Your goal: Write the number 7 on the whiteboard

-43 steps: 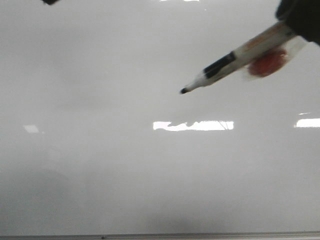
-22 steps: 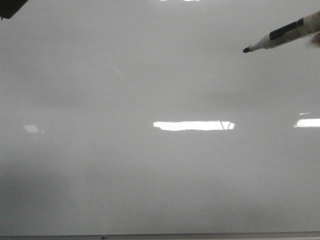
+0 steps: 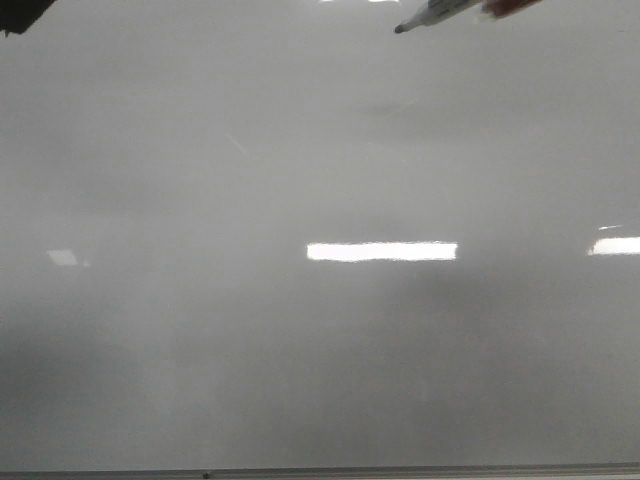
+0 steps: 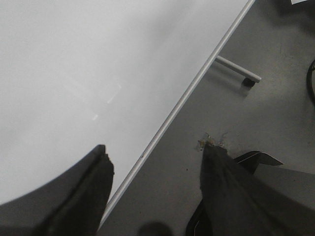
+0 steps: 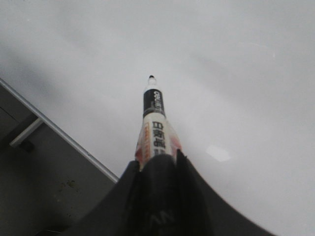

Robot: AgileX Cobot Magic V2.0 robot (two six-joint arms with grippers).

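Observation:
The whiteboard fills the front view, glossy and pale grey. No number 7 shows on it in any view. My right gripper is shut on a white marker with a black band and orange print. Its uncapped black tip points out over the board. In the front view only the marker's front end shows at the top edge, its faint shadow lying apart from it on the board. My left gripper is open and empty over the board's frame edge; a dark bit of it shows at the front view's top-left corner.
Bright rectangular glare patches lie on the board, and a faint short scratch. The thin metal frame runs along the near edge. Beside the board is a dark grey surface with a small metal bracket.
The marker has moved up and away across the board, from mid-right to the top edge of the front view. The right gripper itself has left that view. No stroke appeared.

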